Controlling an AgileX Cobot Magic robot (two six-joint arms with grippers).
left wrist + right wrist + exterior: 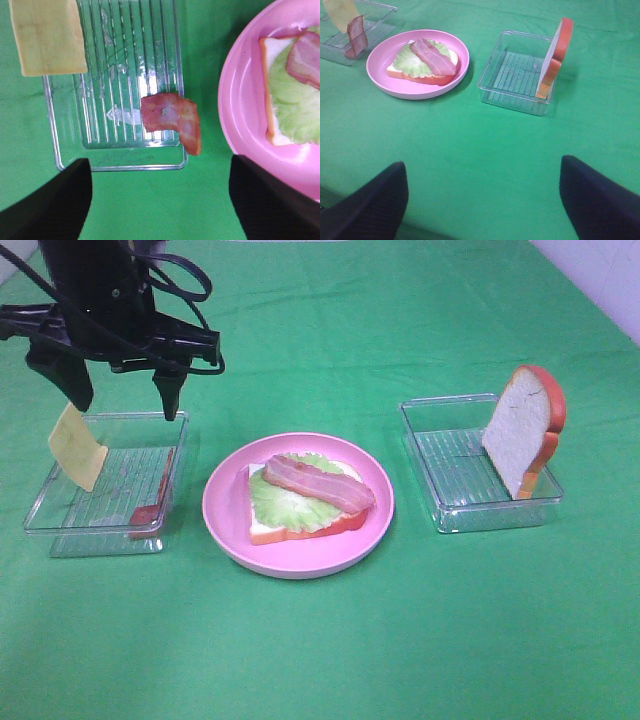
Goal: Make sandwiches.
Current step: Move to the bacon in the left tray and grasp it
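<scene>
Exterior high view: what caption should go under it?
Left gripper open above left tray of cheese and bacon; half-made sandwich on pink plate; bread slice leaning in right tray.

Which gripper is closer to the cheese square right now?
Left. The left gripper hangs open just above the cheese square at the left tray. The right gripper is far off, open, with the pink plate between them.

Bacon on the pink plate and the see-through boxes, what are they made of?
The bacon looks like a soft plastic or rubber toy: smooth, slightly shiny, holding its wavy shape. The see-through boxes look like thin, hard, clear plastic: the green cloth shows through them, and their ribbed floors and rims catch the light. Which plastic exactly, I cannot tell.
</scene>
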